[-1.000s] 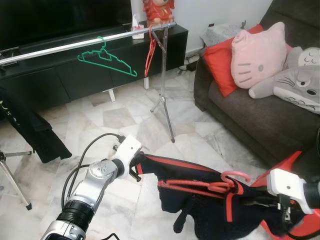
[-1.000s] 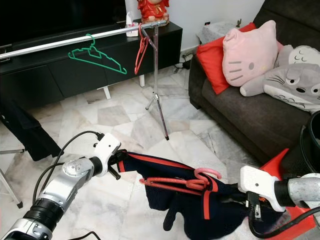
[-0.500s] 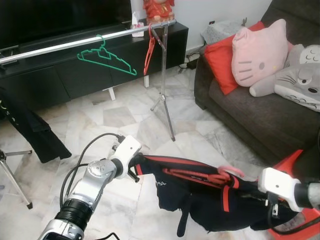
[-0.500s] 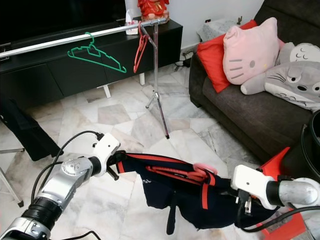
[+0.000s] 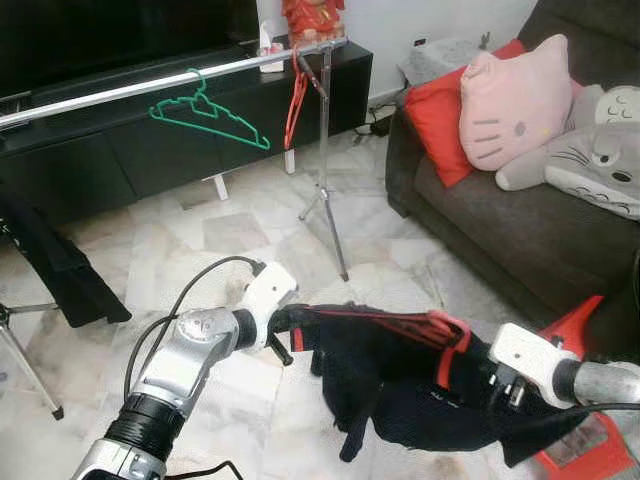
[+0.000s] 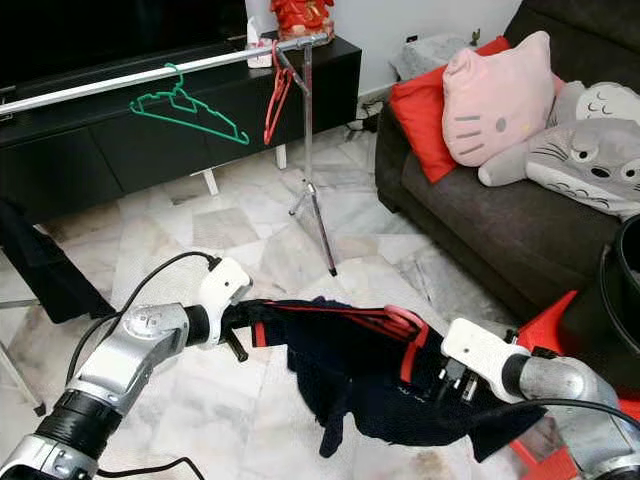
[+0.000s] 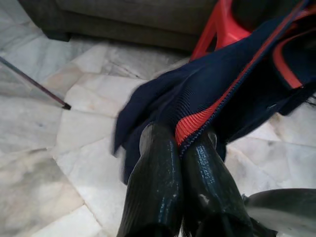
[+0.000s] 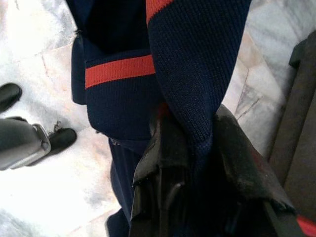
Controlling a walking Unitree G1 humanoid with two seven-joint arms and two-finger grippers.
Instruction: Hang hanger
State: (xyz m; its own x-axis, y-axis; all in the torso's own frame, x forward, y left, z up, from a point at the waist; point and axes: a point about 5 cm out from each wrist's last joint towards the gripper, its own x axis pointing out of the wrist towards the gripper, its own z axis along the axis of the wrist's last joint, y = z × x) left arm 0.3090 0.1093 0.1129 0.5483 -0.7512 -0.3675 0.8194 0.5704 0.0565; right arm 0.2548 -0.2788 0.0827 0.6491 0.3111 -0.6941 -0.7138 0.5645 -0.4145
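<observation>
Navy garment with red trim point(image 5: 400, 375) is stretched between both grippers, low over the marble floor point(image 5: 250, 235). Left gripper point(image 7: 185, 143) is pinched tight on one edge of the fabric at the red stripe. Right gripper point(image 8: 190, 148) is clamped on the other end, with cloth bunched between its fingers. A pink-red hanger point(image 5: 440, 330) sits inside the garment, near the right gripper, mostly covered. The clothes rail point(image 5: 150, 88) stands well apart ahead, carrying a green hanger point(image 5: 205, 115) and a red hanger point(image 5: 296, 100). Sofa point(image 5: 520, 210) on the right.
</observation>
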